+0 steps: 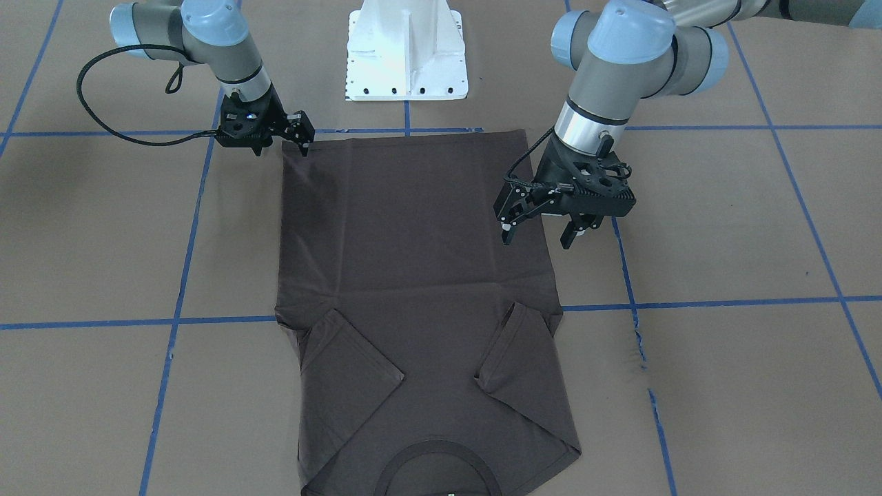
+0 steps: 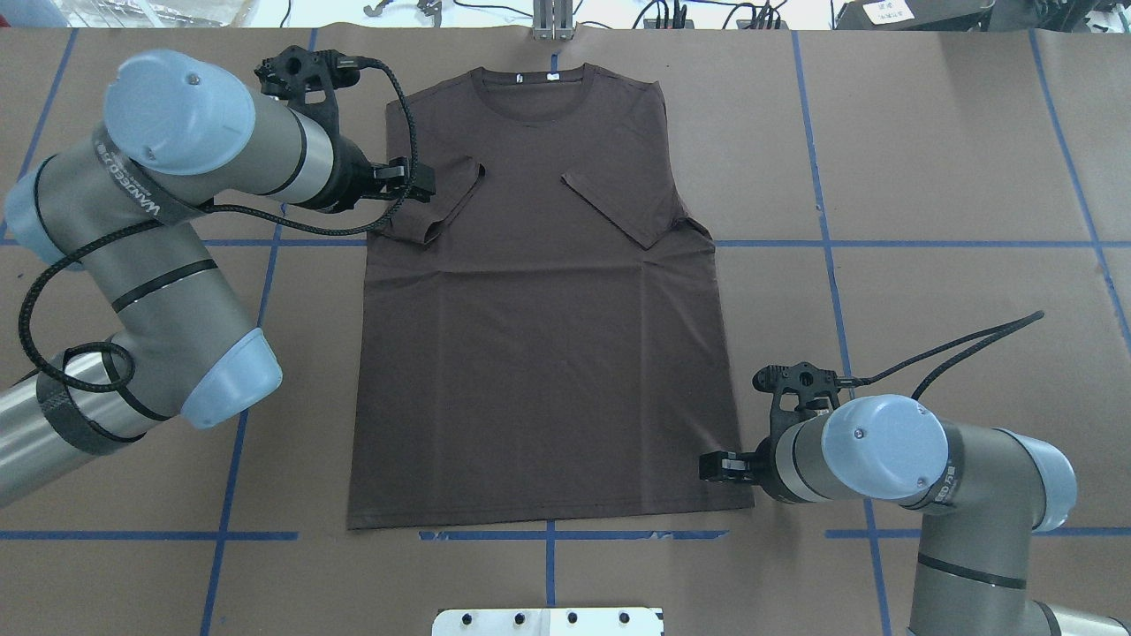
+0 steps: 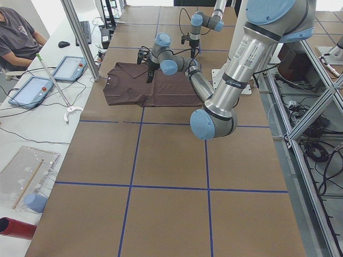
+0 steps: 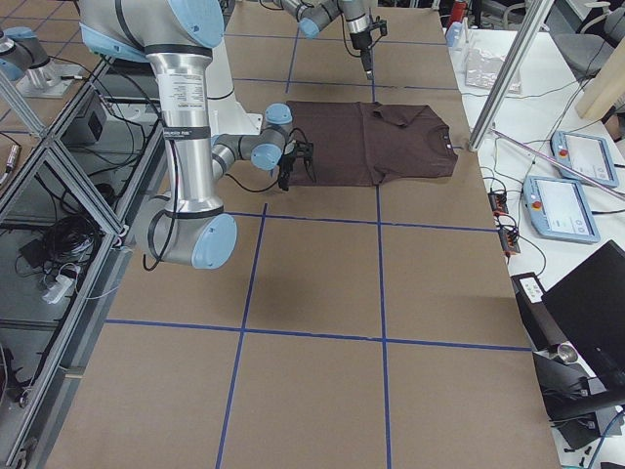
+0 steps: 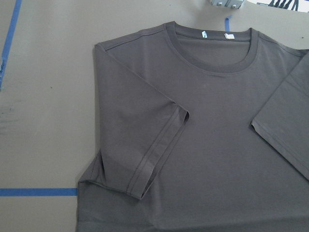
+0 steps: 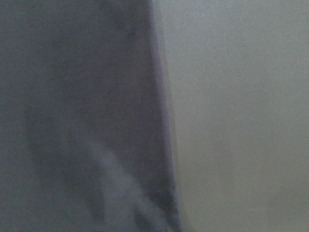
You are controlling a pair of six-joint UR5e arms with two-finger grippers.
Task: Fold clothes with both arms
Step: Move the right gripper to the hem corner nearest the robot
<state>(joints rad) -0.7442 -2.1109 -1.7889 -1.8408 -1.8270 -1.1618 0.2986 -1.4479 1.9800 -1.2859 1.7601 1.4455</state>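
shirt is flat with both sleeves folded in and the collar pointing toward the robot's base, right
Not quite. The T-shirt lies flat with both sleeves folded in, but its collar points away from the white base; the hem is the end nearest it. The overhead exterior view shows this.

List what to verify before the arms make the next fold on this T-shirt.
1. T-shirt lies flat, collar away from the robot: ok.
2. Both sleeves folded inward onto the body: ok.
3. Left end effector open, empty, over the shirt's side edge near a sleeve: ok.
4. Right end effector placed at a hem corner: ok.
5. Right end effector's hold on the hem: cannot tell; its wrist view is blurred.
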